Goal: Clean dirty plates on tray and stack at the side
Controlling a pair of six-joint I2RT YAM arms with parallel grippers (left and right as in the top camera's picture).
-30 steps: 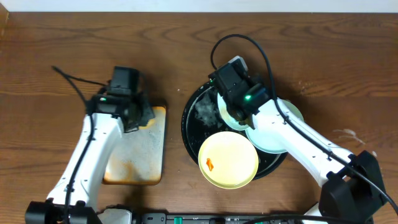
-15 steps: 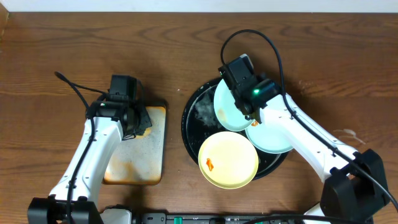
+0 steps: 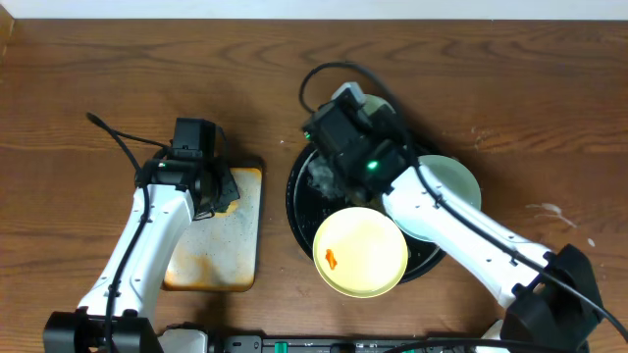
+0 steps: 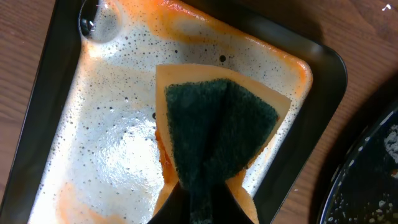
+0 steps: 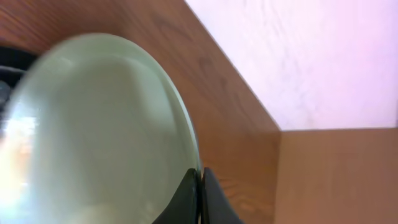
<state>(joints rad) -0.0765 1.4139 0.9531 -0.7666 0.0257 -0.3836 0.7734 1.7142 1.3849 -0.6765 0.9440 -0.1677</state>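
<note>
My right gripper is shut on the rim of a pale aqua plate and holds it tipped up over the back of the black round tray; in the overhead view my wrist hides that plate. A pale yellow plate with an orange smear lies at the tray's front. A second aqua plate lies on the tray's right edge. My left gripper is shut on a green and orange sponge over the white rectangular tray.
The white tray lies left of the black tray, foamy with orange-stained edges. Foam and specks lie on the black tray's left part. The black tray's rim shows in the left wrist view. Bare wooden table lies all round.
My right gripper has swung left over the black tray with the aqua plate and tipped it up. My left arm shifted slightly at first, then stayed still.
</note>
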